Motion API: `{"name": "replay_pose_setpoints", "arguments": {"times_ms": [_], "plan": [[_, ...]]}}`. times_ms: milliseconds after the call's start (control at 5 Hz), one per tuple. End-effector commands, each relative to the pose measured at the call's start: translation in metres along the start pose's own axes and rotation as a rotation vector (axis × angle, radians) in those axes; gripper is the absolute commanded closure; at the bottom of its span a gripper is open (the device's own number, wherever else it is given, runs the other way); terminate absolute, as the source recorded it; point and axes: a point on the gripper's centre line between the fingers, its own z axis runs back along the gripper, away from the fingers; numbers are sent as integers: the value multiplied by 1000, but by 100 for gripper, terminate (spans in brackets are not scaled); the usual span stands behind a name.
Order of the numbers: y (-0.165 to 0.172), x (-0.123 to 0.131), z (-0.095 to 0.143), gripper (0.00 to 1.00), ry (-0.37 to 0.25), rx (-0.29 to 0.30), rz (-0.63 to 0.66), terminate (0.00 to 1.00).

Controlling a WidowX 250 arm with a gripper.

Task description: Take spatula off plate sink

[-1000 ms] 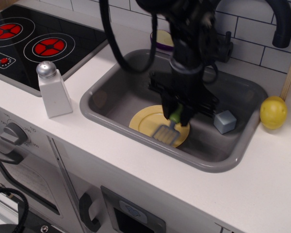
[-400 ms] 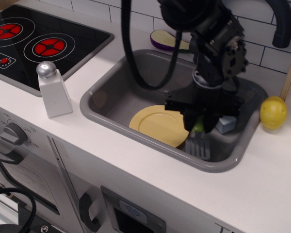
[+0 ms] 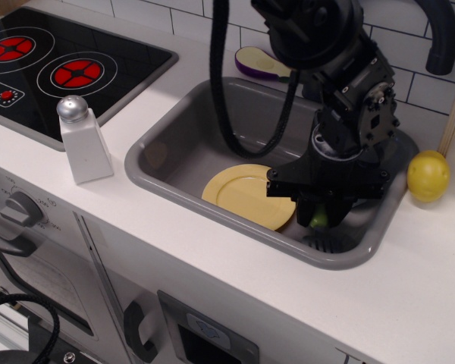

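Counter (image 3: 432,296): white, running along the front and right of the scene.
Salt shaker (image 3: 82,141): white with a silver cap, upright on the counter left of the sink.
Sink (image 3: 155,182): grey basin with a wide rim, set into the counter.
Spatula (image 3: 326,236): in the sink's front-right corner, right of the plate and off it; its dark slotted head lies low by the front wall, a bit of green handle showing just above.
Fingers (image 3: 322,211): black, pointing down, closed around the green handle.
Plate (image 3: 243,193): pale yellow, flat on the sink floor, bare, its right edge under the arm.
Lemon (image 3: 428,176): yellow, on the counter at the sink's right rim.
Stove (image 3: 53,64): black with red rings, far left.
Eggplant (image 3: 259,62): purple slice behind the sink.
Tap (image 3: 441,34): black, far right.
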Motion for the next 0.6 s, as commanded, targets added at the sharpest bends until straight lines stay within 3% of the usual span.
{"name": "replay_pose_setpoints", "arguments": {"times_ms": [0,200,400], "plan": [[-10,6,2,0,22,-24,9,0],[-11,5,10,0,64,-113,-38,0],[-12,8,23,0,55,-136,-78,0]]}}
